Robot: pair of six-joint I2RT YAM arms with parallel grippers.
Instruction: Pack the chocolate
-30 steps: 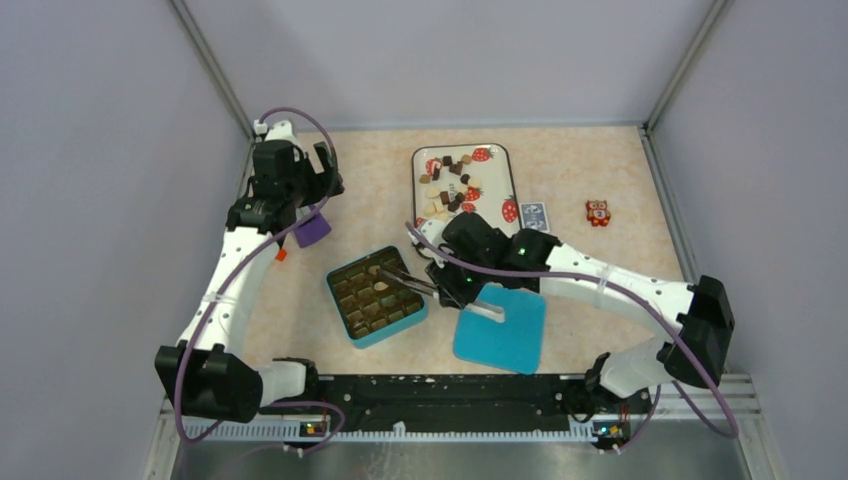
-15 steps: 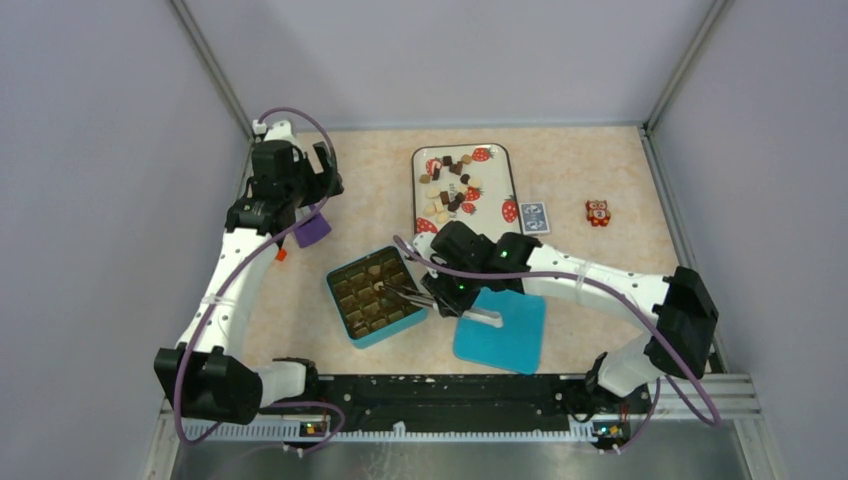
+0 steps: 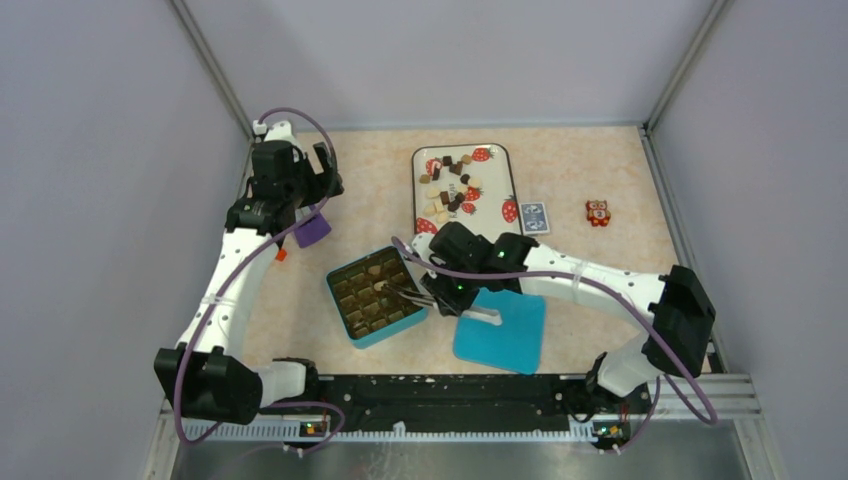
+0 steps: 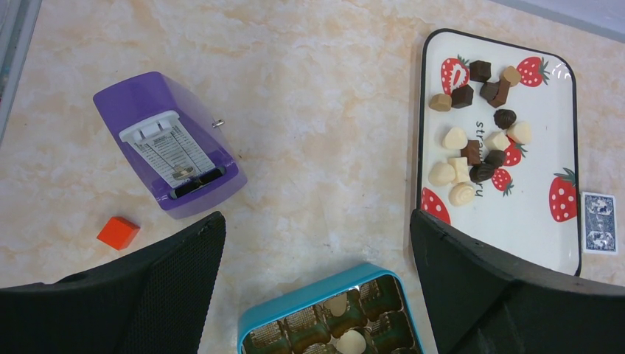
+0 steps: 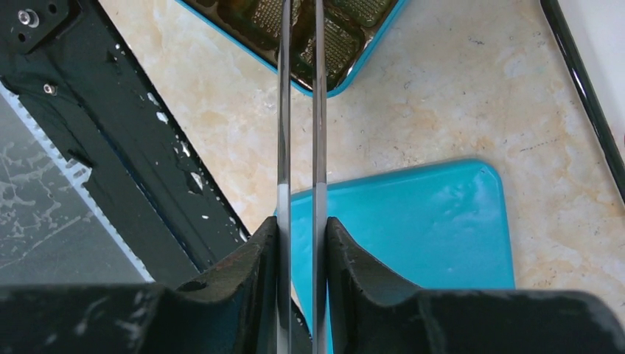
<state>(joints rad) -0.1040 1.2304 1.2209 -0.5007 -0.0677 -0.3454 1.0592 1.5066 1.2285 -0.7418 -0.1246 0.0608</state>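
Several loose chocolates (image 3: 450, 186) lie on the strawberry-print tray (image 3: 501, 180), which also shows in the left wrist view (image 4: 538, 199) with the chocolates (image 4: 475, 147). The teal box (image 3: 333, 292) holds a gold insert with a few cream pieces (image 4: 351, 341) in its cells. My right gripper (image 3: 455, 295) is shut on metal tweezers (image 3: 415, 296), whose tips reach over the box. In the right wrist view the tweezers' blades (image 5: 283, 110) run from my gripper (image 5: 302, 225) to the box (image 5: 357, 66); their tips are out of frame. My left gripper (image 3: 322, 178) is open and empty at the back left.
The teal lid (image 3: 500, 330) lies right of the box, under my right wrist. A purple device (image 3: 312, 229) and a small orange cube (image 3: 281, 254) sit near my left gripper. A playing card (image 3: 534, 217) and an orange owl figure (image 3: 597, 212) lie right of the tray.
My right gripper has moved down with the tweezers, so the tips sit lower over the box. The left arm has not moved.
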